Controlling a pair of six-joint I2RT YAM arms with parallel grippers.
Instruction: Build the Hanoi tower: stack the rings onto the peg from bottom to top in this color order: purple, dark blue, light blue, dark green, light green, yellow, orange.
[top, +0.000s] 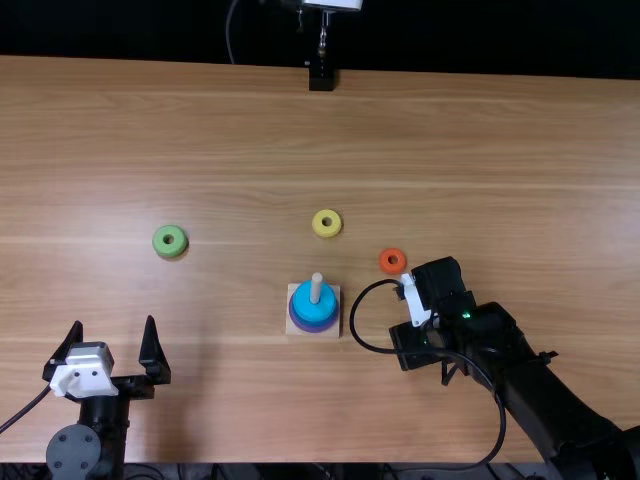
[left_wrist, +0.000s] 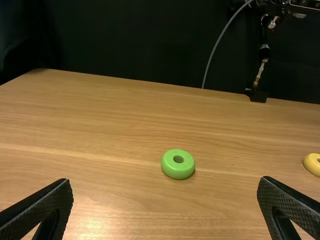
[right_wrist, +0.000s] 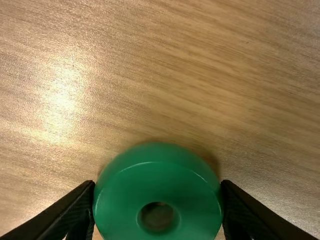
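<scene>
Hanoi tower (top: 314, 318) stood on bench (top: 480, 160), light blue ring (top: 303, 303) on top, peg (top: 316, 287) poking out. Our right hand (right_wrist: 157, 183) was closed on dark green ring (right_wrist: 158, 193), one finger each side; left hand (left_wrist: 165, 180) wide open, empty. We judged dark green came next. We needed to lift it high, keep it flat, line hole up with peg, lower slow, let go only once it sat down. Tilt could have snagged it.

In the top view's lower left, the left arm (top: 103, 425) points up the frame, left gripper (top: 113, 323) spread wide. The right arm (top: 560, 400) slants in from the lower right, right gripper (top: 417, 303) tipped downward, its fingers (right_wrist: 67, 212) partly apart.
</scene>
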